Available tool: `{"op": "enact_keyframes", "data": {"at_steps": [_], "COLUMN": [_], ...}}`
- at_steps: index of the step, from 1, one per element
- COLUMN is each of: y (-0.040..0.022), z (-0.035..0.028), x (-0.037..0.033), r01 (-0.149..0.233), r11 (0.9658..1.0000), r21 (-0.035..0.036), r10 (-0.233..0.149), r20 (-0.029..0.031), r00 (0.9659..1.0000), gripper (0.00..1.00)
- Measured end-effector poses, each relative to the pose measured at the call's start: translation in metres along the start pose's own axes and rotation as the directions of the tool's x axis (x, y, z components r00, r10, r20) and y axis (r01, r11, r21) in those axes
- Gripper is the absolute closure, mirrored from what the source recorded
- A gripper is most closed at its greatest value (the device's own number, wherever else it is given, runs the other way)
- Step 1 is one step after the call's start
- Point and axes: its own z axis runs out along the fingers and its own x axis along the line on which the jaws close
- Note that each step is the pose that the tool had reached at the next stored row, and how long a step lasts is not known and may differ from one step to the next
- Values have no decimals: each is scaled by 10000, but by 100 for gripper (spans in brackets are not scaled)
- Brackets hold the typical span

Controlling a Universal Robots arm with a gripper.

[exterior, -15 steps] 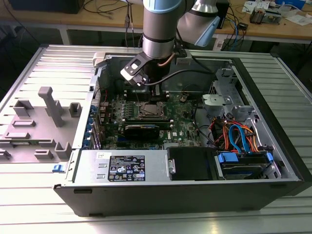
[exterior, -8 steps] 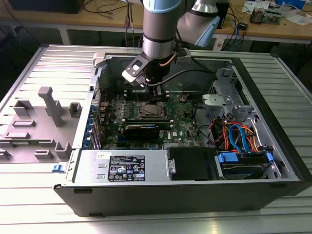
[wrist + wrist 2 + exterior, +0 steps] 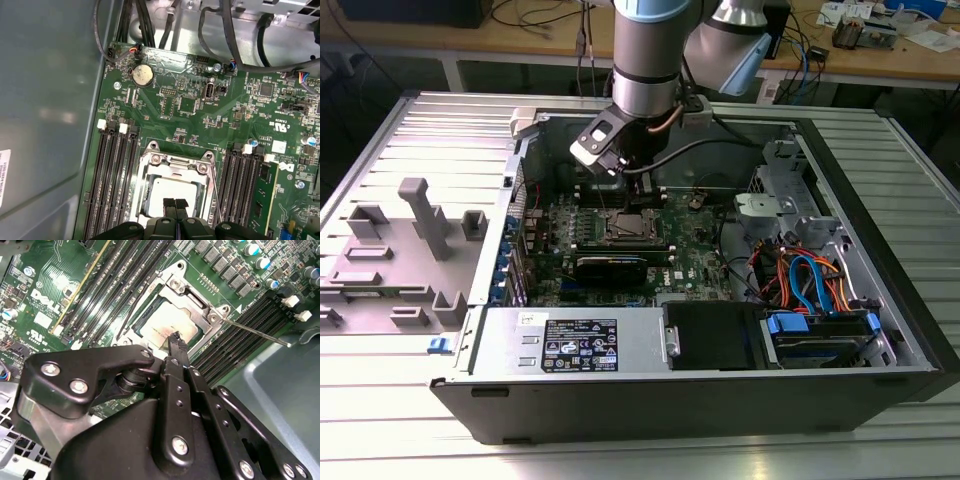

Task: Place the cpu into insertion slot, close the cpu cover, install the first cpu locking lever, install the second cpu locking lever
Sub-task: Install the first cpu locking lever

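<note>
Jaws clenched on nothing, the black gripper (image 3: 175,205) is hovering over the dull silver square cpu (image 3: 165,190), which is sitting under the silver frame cover (image 3: 145,185). The cpu is probably light, stiff and fragile, so edges only.

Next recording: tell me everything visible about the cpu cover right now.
The cpu cover is a thin square frame of silvery metal with a large central window. It lies flat on the green board, between banks of black memory slots, and the cpu shows through the window. A thin metal lever runs along one side. The gripper, jaws together, hangs at its edge; contact cannot be told.
</note>
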Motion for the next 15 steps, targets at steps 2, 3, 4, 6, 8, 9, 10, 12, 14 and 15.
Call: {"op": "enact_keyframes", "data": {"at_steps": [2, 3, 4, 6, 8, 9, 10, 12, 14, 15], "y": [0, 0, 0, 0, 0, 0, 0, 0, 0, 0], "z": [-6, -6, -7, -8, -8, -8, -8, -8, -8, -8], "x": [0, 0, 0, 0, -1, 0, 0, 0, 0, 0], "r01": [0, 4, 15, 120, 665, 958, 1084, 1118, 1120, 1120], "r11": [10000, 10000, 10000, 9999, 9978, 9954, 9941, 9937, 9937, 9937], "r21": [-1, -2, -2, 0, 2, 1, 1, 1, 1, 1], "r10": [0, -4, -15, -120, -665, -958, -1084, -1118, -1120, -1120], "r20": [-2, -2, -2, 1, 9, 11, 13, 13, 13, 13], "r00": [10000, 10000, 10000, 9999, 9978, 9954, 9941, 9937, 9937, 9937], "gripper": [89, 89, 89, 89, 89, 89, 89, 89, 89, 89]}}
